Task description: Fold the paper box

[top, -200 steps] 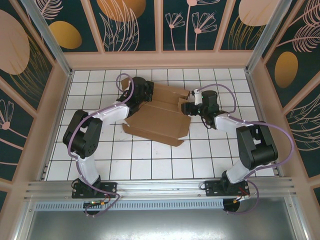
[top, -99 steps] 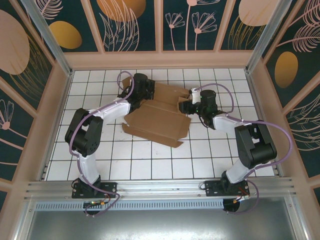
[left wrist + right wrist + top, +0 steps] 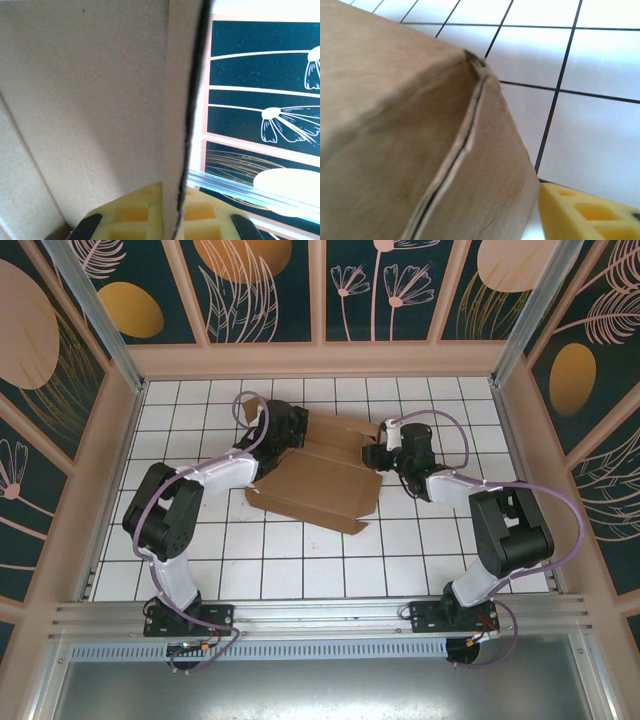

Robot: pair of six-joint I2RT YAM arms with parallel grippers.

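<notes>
Paper box [image 3: 318,472], that plain brown die-cut cardboard sheet with flaps: where is it lying, seen from above?

Toward the far edge of the white tiled table [image 3: 300,560], roughly midway between the side edges. One broad panel is flat and a rear panel is raised. The left gripper [image 3: 285,428] is at its far-left end and the right gripper [image 3: 378,454] is at its right end, I'd guess so each can work one end.

And the left wrist camera?

A wall of the paper box [image 3: 100,100] stands edge-on and runs down between the yellow fingers [image 3: 135,215], which are pinched tight on it. Probably that holds the panel upright.

Right wrist camera?

A folded corner of the paper box [image 3: 420,140] sits close over the tiles, with one yellow finger [image 3: 580,215] just beside it at the lower right. Whether that pair has hold of the corner or stands apart from it, I can't tell.
</notes>
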